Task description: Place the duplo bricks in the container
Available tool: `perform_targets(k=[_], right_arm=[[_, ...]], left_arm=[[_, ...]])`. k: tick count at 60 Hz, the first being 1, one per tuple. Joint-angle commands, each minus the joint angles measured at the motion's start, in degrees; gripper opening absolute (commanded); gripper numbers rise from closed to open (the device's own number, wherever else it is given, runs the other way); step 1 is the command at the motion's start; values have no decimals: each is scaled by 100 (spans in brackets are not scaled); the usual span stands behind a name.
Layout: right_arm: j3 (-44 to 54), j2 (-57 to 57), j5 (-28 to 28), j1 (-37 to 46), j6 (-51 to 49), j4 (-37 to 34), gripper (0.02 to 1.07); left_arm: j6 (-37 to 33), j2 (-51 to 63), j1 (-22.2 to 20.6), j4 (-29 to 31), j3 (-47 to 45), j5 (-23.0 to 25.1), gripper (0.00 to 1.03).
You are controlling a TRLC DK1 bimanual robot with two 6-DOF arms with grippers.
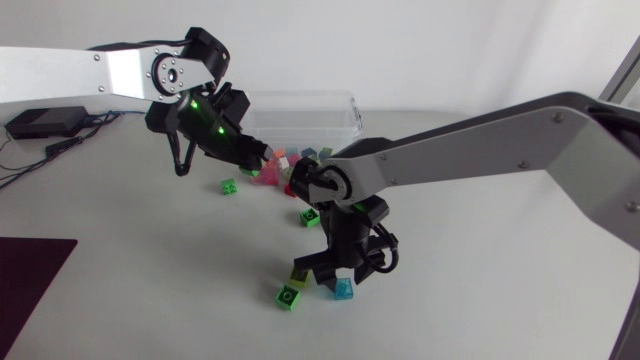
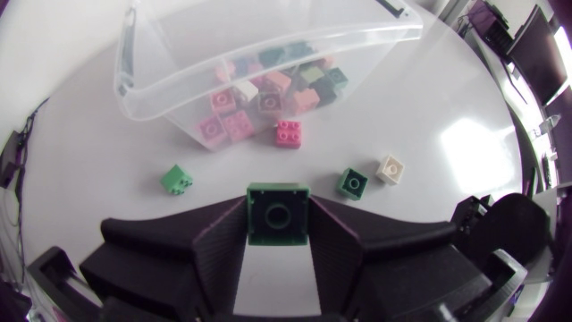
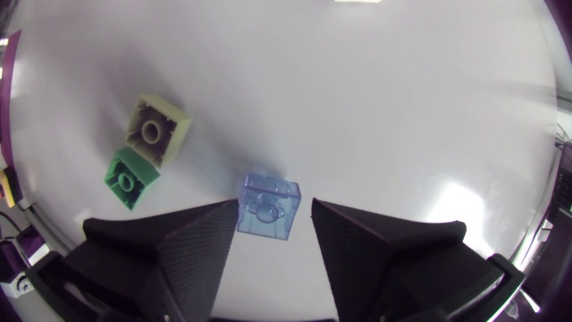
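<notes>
two arms are at work over the white table [image 1: 480, 290].

left gripper [image 1: 258, 152]: fingers pinch a dark green square duplo brick [image 2: 279, 213] by two opposite sides. it is held off the table, just short of the clear plastic container [image 2: 143, 85]. the container already holds a heap of pink, white and dark bricks. a pink brick [image 2: 288, 133] lies at its near wall; whether it is inside or outside cannot be told. loose on the table nearby are a bright green brick [image 2: 177, 179], a second dark green brick [image 2: 352, 182] and a cream brick [image 2: 391, 168].

right gripper [image 3: 273, 219]: fingers spread, straddling a translucent pale blue brick [image 3: 268, 207] that sits on the table. one finger is at the brick's side and the other stands clear, so there is no grip yet. a pale yellow brick [image 3: 156, 131] and a green brick [image 3: 131, 177] lie touching each other beside the gripper, apart from the blue one.

judgement: the left arm's step is delivery and the right arm's is the grasp.

recommendations:
- carry the held brick past the rim and over the open top before parting the fingers; a release short of the wall adds another stray.
- centre the right gripper so both fingers meet the blue brick together; an off-centre close may push or twist it.
- lift straight up, and keep the two arms apart at the container.
</notes>
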State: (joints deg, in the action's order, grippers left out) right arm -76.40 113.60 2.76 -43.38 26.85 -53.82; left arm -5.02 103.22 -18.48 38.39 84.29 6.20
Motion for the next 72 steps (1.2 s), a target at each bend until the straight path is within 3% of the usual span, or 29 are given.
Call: perform_targets(k=[1,27,50,67,72], right_arm=[[38,206,-39,40,154,-5,59],[468,-31,14,92,-119,513,34],[644,-725,-57,321,-400,557,30],[-244,-1323,-109,655,-752,197,30],[-613,-1402,-109,725,-919,144,30]], left_arm=[[159,-74,20,98,351,57,31],[695,374,134,-95,1538,57,31],[836,928,143,-385,2241,57,31],[941,1570,284,-1097,2610,57,33],[994,1763,345,-1238,2689,13,40]])
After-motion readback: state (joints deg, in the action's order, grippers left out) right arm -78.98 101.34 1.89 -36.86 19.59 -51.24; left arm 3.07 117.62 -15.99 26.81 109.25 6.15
